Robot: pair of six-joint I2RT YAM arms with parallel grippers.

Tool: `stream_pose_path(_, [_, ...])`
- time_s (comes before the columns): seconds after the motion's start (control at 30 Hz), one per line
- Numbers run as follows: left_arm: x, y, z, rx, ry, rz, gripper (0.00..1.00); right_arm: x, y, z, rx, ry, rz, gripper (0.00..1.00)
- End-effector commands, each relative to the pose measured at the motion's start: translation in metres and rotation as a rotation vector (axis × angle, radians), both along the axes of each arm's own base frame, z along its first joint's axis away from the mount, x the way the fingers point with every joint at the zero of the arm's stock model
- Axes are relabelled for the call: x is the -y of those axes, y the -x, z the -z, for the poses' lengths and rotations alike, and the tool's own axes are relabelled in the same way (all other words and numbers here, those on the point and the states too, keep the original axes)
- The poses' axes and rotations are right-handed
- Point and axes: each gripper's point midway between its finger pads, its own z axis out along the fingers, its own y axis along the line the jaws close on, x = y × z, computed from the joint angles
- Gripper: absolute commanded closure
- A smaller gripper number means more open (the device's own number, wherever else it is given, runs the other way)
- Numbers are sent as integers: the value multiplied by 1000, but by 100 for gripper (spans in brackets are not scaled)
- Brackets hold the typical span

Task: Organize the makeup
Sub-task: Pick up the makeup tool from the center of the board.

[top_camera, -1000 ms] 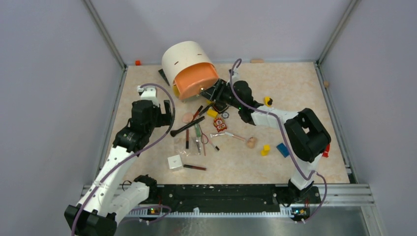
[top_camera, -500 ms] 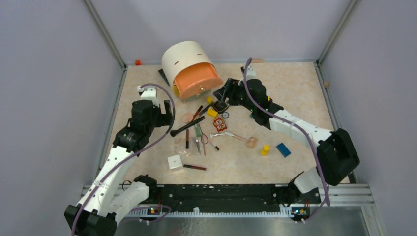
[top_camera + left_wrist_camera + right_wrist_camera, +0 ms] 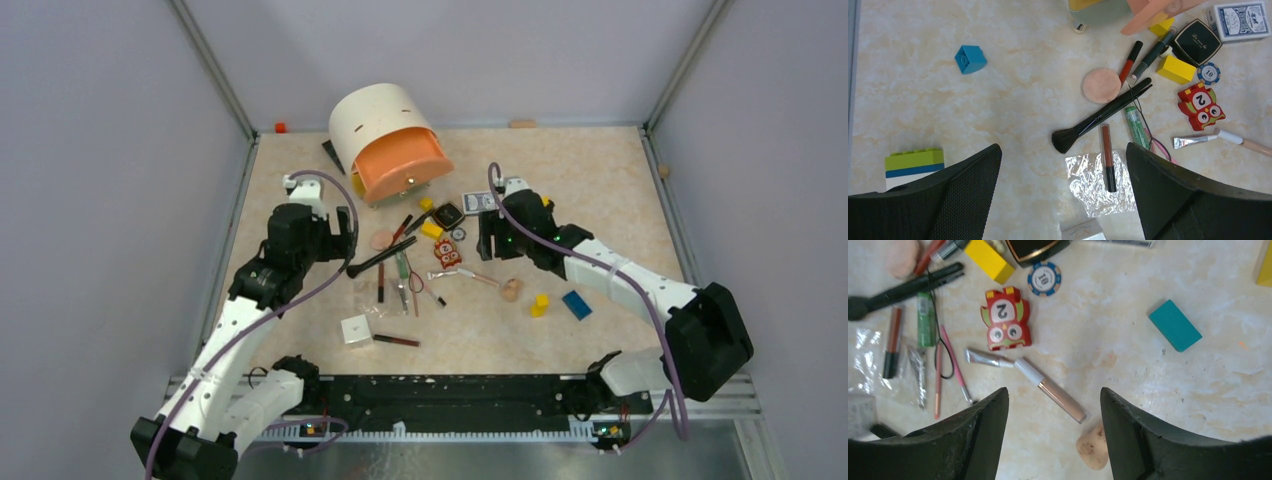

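Observation:
The makeup lies scattered mid-table: a long black brush point(image 3: 380, 257) point(image 3: 1100, 116), a round peach puff point(image 3: 1101, 85), a green tube point(image 3: 1136, 126), and a dark-red pencil point(image 3: 1107, 157) on a clear pouch point(image 3: 1098, 185). The black square compact point(image 3: 449, 213) point(image 3: 1197, 42) sits beside the cards. My left gripper point(image 3: 345, 232) point(image 3: 1063, 147) hangs open above the brush head and pouch, holding nothing. Open and empty too, my right gripper point(image 3: 487, 240) point(image 3: 1054, 390) hovers over a beige concealer tube point(image 3: 1050, 390), with a beige sponge point(image 3: 1093, 445) and a silver tube point(image 3: 983, 358) close by.
A cream and orange container point(image 3: 390, 140) lies tipped at the back. Around it are a card deck point(image 3: 477, 202), a red owl block point(image 3: 1006, 318), a poker chip point(image 3: 1044, 278), yellow blocks point(image 3: 540, 303), a blue block point(image 3: 575, 304) and a white box point(image 3: 356, 330).
My right gripper has pulled back from the orange container's mouth toward the near right and opened wider. The black compact now lies free by the cards. The left arm has not moved.

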Motion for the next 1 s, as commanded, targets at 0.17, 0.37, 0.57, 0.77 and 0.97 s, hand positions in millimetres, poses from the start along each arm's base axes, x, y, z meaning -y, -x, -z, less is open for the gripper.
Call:
stream_pose_path(0.17, [-8, 7, -10, 29, -25, -10, 1, 2, 17, 37, -87, 167, -235, 36])
stream_pose_path(0.37, [-8, 6, -5, 27, -26, -13, 1, -2, 14, 42, -103, 158, -221, 39])
stream_pose_path(0.57, [-4, 3, 3, 0, -25, 6, 1, 41, 4, 41, -116, 266, 80, 40])
stream_pose_path(0.77, [-4, 3, 4, 1, -25, 5, 1, 55, 17, 45, -198, 220, 282, 31])
stream_pose_path(0.97, [-3, 3, 2, 6, -22, 8, 1, 45, 34, 56, -282, 126, 307, 28])
